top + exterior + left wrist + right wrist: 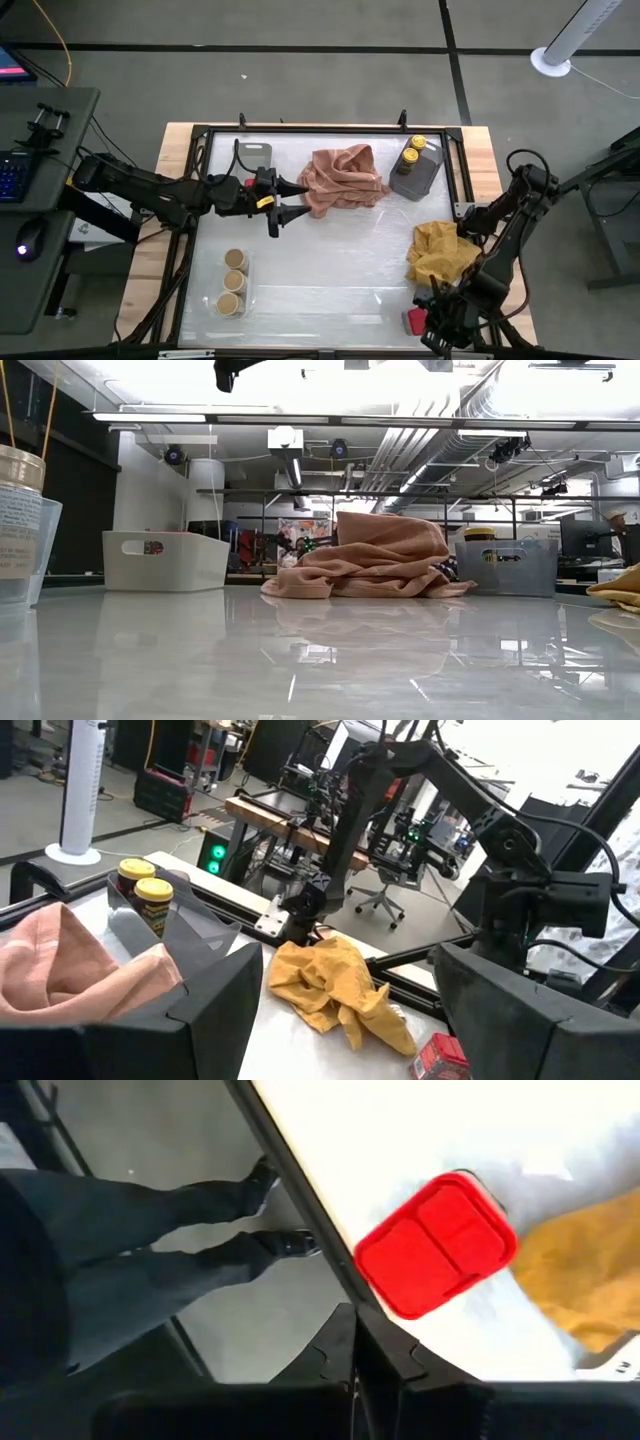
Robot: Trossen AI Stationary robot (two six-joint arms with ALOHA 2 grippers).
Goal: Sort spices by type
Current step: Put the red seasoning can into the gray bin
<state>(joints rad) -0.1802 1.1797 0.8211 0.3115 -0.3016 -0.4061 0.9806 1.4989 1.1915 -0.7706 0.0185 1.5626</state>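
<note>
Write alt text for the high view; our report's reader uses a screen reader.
Seen from above, the left pincer hangs open beside a pink cloth, while the right pincer is low at the table's near right corner by a red box. Three tan-lidded jars sit in a clear tray, two yellow-lidded jars in a grey one.

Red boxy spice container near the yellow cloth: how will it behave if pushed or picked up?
The small red boxy plastic spice container stands upright on its base, so it would probably slide, not roll or tip. The glossy white table looks slick, so it may skid. It sits near the table's front edge by the crumpled yellow cloth; a push outward could drop it.
</note>
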